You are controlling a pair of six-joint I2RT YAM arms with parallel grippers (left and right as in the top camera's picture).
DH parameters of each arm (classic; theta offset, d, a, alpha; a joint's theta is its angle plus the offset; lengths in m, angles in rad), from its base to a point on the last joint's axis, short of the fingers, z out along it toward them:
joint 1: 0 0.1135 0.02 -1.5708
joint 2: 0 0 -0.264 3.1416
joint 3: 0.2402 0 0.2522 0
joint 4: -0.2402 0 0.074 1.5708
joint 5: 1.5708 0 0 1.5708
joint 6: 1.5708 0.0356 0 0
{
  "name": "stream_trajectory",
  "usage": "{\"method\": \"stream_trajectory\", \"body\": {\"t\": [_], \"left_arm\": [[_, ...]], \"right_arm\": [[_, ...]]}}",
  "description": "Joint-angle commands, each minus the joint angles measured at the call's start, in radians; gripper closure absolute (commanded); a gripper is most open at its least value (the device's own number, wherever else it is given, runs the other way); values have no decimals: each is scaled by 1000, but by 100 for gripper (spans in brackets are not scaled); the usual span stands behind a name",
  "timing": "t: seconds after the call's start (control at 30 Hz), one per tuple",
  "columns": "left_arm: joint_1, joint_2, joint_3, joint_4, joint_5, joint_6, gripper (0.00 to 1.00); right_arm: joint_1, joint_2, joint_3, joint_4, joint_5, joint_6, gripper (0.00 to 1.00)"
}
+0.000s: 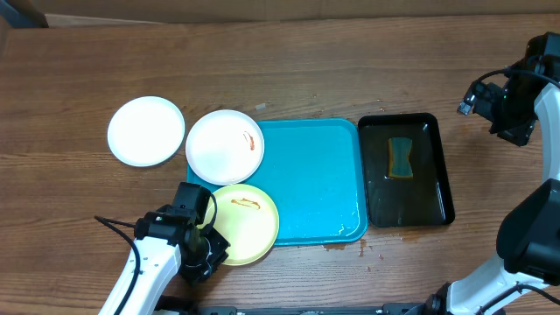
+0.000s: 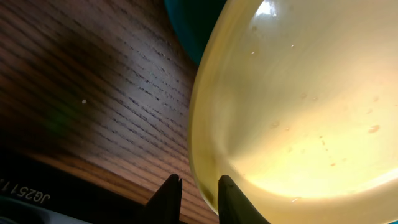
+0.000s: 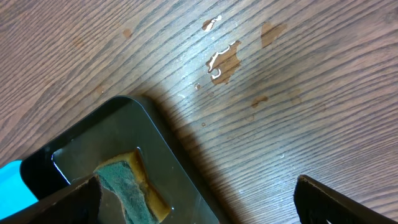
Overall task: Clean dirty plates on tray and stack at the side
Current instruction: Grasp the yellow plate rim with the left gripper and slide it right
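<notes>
You see the yellow plate (image 2: 298,112) cropped at the top, right and bottom edges; the sponge (image 3: 121,183) runs off the bottom.

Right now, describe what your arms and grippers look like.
Both arms have white links and black joints: left arm, right arm. A thin black cable loops off the left one. The left gripper is black with slim, tapered fingers; white lettering shows on dark housing nearby. The right gripper has dark, blocky fingers.
</notes>
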Motion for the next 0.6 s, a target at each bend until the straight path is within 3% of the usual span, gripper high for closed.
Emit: {"method": "stream_trajectory", "body": {"t": [0.0, 0.37, 0.57], "left_arm": [[1, -6, -11, -6, 8, -10, 78], [1, -5, -25, 32, 4, -5, 78], [1, -6, -25, 32, 5, -2, 87]], "right_arm": [[-2, -14, 6, 2, 0, 7, 0], [-2, -14, 6, 3, 0, 7, 0], [-2, -14, 6, 2, 0, 7, 0]]}}
